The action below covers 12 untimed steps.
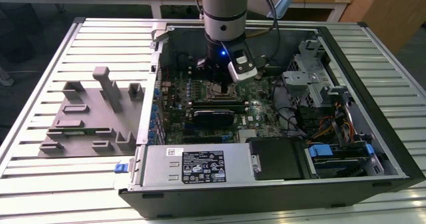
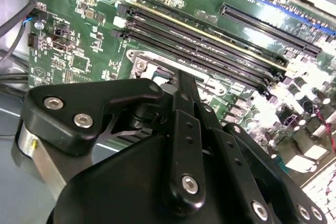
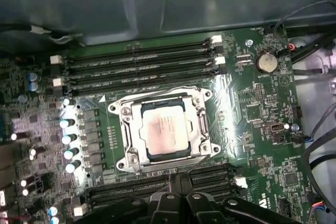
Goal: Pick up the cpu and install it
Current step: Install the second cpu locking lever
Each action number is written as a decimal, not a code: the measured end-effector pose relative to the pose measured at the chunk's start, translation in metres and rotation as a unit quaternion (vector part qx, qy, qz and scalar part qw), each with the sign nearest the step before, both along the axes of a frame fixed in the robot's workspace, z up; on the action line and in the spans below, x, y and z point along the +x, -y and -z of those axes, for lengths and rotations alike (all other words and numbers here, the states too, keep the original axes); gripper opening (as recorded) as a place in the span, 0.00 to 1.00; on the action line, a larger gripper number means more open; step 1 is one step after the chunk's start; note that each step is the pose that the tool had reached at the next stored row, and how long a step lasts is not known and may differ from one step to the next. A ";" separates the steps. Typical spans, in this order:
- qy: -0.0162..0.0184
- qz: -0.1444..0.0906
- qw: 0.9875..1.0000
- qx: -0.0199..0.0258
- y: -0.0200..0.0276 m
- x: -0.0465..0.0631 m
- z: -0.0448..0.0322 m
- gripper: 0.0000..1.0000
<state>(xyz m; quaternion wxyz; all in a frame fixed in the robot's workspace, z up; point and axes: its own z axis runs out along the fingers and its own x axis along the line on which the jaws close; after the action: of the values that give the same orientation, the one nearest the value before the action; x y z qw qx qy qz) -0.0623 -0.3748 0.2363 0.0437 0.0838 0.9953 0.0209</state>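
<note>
In the exterior view the gripper [image 1: 223, 87] hangs low inside the open computer case [image 1: 372, 149], over the socket [image 1: 220, 90]. In the first wrist view the cpu [image 3: 166, 134] already lies flat in that socket. The fingers are closed, with nothing between them.

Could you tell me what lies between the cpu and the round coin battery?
In the first wrist view, the socket's metal frame and bare green board lie between the cpu and the battery.
</note>
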 end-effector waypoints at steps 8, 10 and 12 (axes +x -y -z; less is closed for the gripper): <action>0.000 -0.033 0.999 0.000 0.0032 -0.002 0.0007 0.11; 0.000 -0.041 0.999 0.000 0.0040 -0.002 0.0009 0.11; 0.000 -0.047 0.999 0.000 0.0048 -0.003 0.0011 0.11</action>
<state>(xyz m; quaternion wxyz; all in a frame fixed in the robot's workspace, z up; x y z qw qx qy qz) -0.0657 -0.3796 0.2352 0.0427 0.0367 0.9981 0.0230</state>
